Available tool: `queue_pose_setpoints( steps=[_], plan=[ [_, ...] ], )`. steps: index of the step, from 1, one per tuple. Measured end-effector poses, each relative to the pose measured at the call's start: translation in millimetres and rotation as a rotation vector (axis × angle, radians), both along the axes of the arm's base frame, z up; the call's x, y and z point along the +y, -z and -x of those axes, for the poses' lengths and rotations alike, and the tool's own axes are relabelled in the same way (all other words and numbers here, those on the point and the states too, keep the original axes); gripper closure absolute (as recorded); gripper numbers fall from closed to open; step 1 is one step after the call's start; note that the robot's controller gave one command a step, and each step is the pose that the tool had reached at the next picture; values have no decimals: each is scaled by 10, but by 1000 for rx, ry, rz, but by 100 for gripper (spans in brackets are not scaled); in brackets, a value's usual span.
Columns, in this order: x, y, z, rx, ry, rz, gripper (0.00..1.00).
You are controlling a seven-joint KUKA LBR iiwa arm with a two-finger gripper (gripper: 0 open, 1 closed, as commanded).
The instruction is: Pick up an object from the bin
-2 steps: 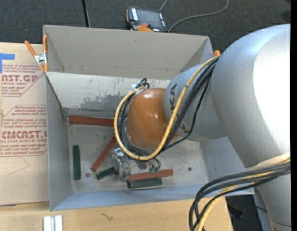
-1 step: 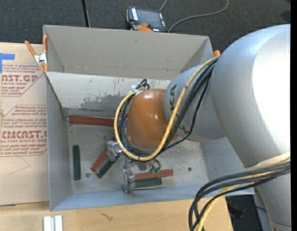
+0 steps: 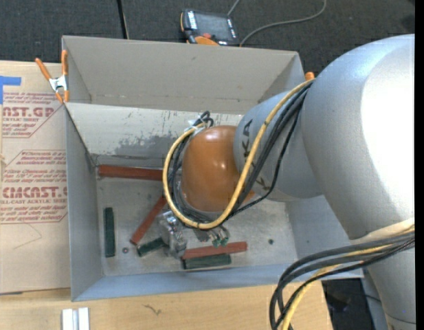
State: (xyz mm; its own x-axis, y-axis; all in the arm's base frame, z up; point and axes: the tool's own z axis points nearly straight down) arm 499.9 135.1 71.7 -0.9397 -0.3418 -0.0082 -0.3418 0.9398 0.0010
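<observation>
The grey bin point(image 3: 81, 205) has a few sticks on its floor. Think of the floor as a clock, with 12 at the far wall.

At 9 o'clock, close to the left wall, a thin green stick point(image 3: 109, 232) lies by itself and points from 12 to 6. At about 10 o'clock a long brown stick point(image 3: 129, 172) lies flat along the back of the floor. A slanted brown stick point(image 3: 148, 220) runs from the middle down toward 7 o'clock. Just below its low end lies a short green stick point(image 3: 151, 247).

The end effector point(image 3: 176, 239) is down low at about 6 o'clock. The short green stick is the nearest thing to it, just beside it at its own 9 o'clock. I cannot tell if they touch. I cannot tell if the end effector is wide or narrow, and nothing can be seen held in it.

At its 3 o'clock a red stick point(image 3: 215, 249) lies flat, with a dark stick point(image 3: 206, 260) right beside it, nearer the front wall.

Above the end effector is the round orange cover point(image 3: 206, 167), with a yellow cable point(image 3: 169, 163) looped around it. The big white arm point(image 3: 363, 136) comes in from 3 o'clock.
</observation>
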Motion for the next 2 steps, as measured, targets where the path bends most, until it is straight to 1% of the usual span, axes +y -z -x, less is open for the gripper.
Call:
queue_pose_setpoints(
  steps=[1,2],
  plan=[
    [-5,18,21,7,-1,2,0],
    [0,1,4,1,0,0,100]
  ],
)
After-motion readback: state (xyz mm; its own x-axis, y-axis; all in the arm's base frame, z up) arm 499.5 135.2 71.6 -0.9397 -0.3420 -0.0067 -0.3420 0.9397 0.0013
